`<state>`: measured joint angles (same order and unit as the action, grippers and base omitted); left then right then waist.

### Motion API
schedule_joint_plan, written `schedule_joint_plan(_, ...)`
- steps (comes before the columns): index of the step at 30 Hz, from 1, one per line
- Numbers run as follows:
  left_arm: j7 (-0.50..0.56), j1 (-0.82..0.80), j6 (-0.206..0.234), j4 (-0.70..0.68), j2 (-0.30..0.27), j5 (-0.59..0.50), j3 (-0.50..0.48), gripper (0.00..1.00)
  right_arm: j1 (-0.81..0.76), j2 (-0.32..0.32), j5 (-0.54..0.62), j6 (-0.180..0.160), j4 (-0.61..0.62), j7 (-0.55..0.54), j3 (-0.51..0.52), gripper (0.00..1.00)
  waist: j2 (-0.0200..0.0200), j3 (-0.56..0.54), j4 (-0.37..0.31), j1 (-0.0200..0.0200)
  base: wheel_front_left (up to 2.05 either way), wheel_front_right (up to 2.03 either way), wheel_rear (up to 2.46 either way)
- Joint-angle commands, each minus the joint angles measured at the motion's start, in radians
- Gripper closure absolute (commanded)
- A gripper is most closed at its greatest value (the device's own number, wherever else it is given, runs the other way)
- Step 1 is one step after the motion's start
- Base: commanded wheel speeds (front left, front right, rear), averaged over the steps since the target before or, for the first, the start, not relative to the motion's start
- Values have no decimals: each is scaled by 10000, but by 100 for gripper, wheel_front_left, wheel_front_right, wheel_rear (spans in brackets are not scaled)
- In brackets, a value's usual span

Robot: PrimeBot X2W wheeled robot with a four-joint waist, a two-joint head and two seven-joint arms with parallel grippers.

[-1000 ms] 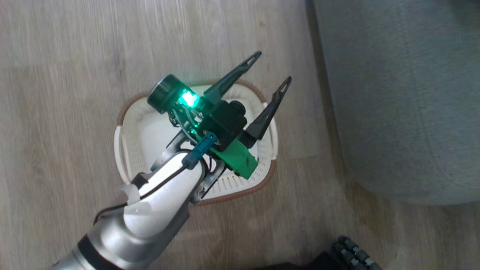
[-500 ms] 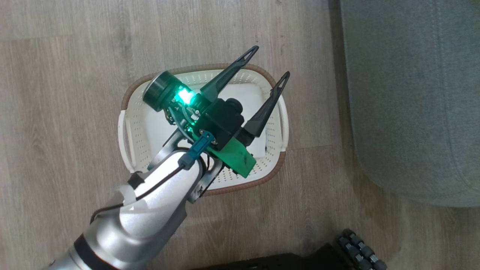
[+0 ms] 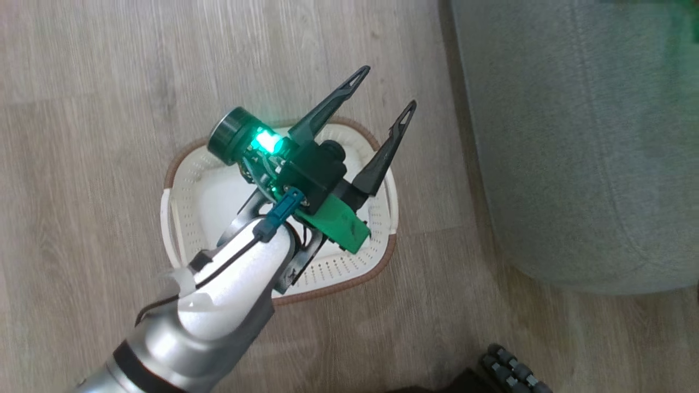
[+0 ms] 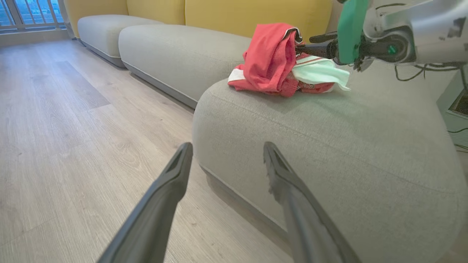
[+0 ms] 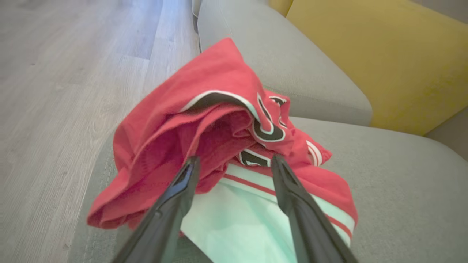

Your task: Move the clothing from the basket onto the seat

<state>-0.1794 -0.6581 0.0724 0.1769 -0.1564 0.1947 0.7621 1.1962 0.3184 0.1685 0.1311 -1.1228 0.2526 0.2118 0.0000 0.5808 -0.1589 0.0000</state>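
Soft, even daylight fills the head view; the floor [image 3: 82, 164] is pale and smeared by slight motion blur, the seat [image 3: 573, 164] soft too. A green lamp [image 3: 267, 143] on the wrist burns out near white, and the basket [image 3: 333, 268] bottom is washed out. Green haze tints the top right corner. In the left wrist view light comes from a window [image 4: 22, 14] at top left, a sheen lies along the boards, and the left jaws are out of focus. In the right wrist view the clothing [image 5: 204, 120] is slightly blurred, its white panel cast green; the right jaws blur toward the bottom edge.
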Motion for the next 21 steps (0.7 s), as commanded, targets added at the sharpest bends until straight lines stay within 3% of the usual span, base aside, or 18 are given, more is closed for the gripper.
schedule_joint_plan(1,-137,-137,108,-164,40,162,-318,0,-318,42,-245,-4,524,88,-339,0,0,-440,-140,0,0,0,0)
schedule_joint_plan(10,-539,494,218,448,196,856,-668,0,-1376,114,-1378,-4,1450,90,-1826,0,0,-1874,-37,0,0,0,0)
schedule_joint_plan(21,-787,1882,598,1161,103,1698,-1498,0,-2828,-24,-2873,-4,2482,91,-3330,0,0,-3838,706,0,0,0,0)
